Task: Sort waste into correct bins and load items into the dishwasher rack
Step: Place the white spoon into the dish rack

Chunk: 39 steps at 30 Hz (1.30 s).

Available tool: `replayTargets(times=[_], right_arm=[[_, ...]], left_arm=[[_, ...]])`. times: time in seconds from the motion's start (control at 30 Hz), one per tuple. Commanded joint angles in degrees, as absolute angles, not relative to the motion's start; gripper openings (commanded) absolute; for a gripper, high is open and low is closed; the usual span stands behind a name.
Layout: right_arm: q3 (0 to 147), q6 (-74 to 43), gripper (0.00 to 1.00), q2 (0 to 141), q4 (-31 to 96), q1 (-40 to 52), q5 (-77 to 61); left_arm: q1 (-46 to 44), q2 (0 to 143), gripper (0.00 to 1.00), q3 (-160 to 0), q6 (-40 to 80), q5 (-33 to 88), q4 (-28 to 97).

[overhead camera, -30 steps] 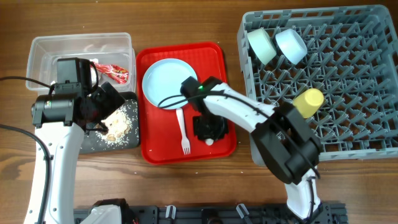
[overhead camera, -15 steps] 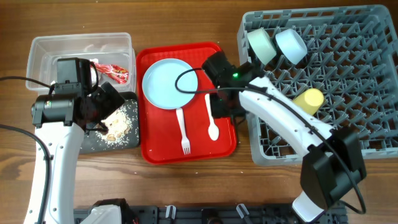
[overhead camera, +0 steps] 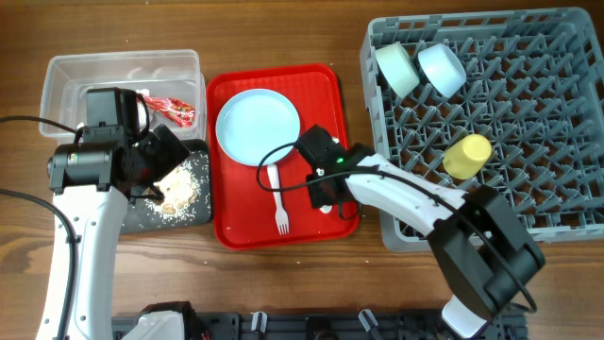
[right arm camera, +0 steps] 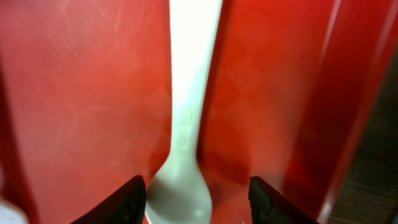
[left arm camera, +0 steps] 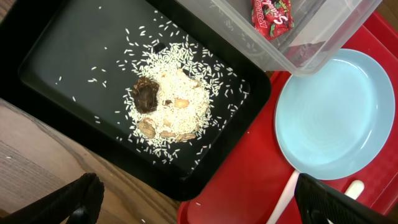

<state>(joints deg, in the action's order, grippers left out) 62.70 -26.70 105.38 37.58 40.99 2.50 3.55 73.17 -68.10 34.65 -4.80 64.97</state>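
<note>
Spoon: the white plastic spoon [right arm camera: 188, 93] lies flat on the red serving tray [right arm camera: 68, 93]. In the overhead view it is at lower centre, mostly hidden under the right arm.
Right gripper: the right gripper [right arm camera: 198, 200] is low over the tray with its jaws spread. One finger stands on each side of the neck, where the handle widens into the bowl, and neither is pinching yet.
Left gripper: the left gripper [left arm camera: 208, 205] has its jaws wide apart and empty, above the black tray [left arm camera: 43, 62] holding the rice scraps [left arm camera: 168, 112].
Handling: the spoon looks light, thin, stiff and smooth. On that glossy tray I'd expect it to skate or flip under an uneven squeeze.
Where to hold: across the narrow neck or lower handle, with the fingertips right down at the tray. The rounded bowl would likely squirt out.
Neighbours: the fork [overhead camera: 278, 198] is just to the left, and the plate [overhead camera: 257, 126] is above.
Destination: the grey rack [overhead camera: 528, 123], on the right of the frame.
</note>
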Motion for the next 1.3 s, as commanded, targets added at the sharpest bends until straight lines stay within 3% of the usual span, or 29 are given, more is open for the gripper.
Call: replayTargets(times=[0.0,0.03,0.13,0.37,0.5,0.6,0.83,0.93,1.1,1.13,1.27], right_arm=[[62.22,-26.33,0.54,109.89,37.36,42.78,3.75],[62.22,-28.12,0.54,110.41,37.56,43.27,4.58],[62.24,-30.96,0.40,110.52,38.72,43.53,6.11],[62.24,-33.21,0.37,110.50,42.72,43.53,6.63],[62.92,-33.15,0.31,109.82,44.38,43.53,6.63],[65.28,-32.95,0.31,104.09,47.00,42.61,6.68],[65.67,-24.45,0.31,82.76,53.87,30.65,9.06],[65.60,-18.83,0.31,79.96,55.35,23.57,9.04],[62.61,-13.63,0.32,83.64,53.69,18.31,6.63],[62.61,-12.05,0.46,84.20,52.66,18.31,4.84],[62.65,-12.25,0.61,84.66,49.50,18.35,4.40]], left_arm=[[3.88,72.97,1.00,-68.25,34.79,-4.73,65.01],[3.88,72.97,1.00,-68.25,34.79,-4.73,65.01],[3.88,72.97,1.00,-68.25,34.79,-4.73,65.01],[3.88,72.97,1.00,-68.25,34.79,-4.73,65.04],[3.88,72.97,1.00,-68.25,34.79,-4.73,65.21],[3.88,72.97,1.00,-68.25,34.79,-4.73,65.19],[3.88,72.97,1.00,-68.25,34.79,-4.75,65.19],[3.88,72.97,1.00,-68.25,34.79,-4.73,65.19],[3.88,72.97,1.00,-68.25,34.79,-4.73,65.19],[3.88,72.97,1.00,-68.25,34.79,-4.75,65.19],[3.88,72.97,1.00,-68.25,34.79,-4.75,65.25]])
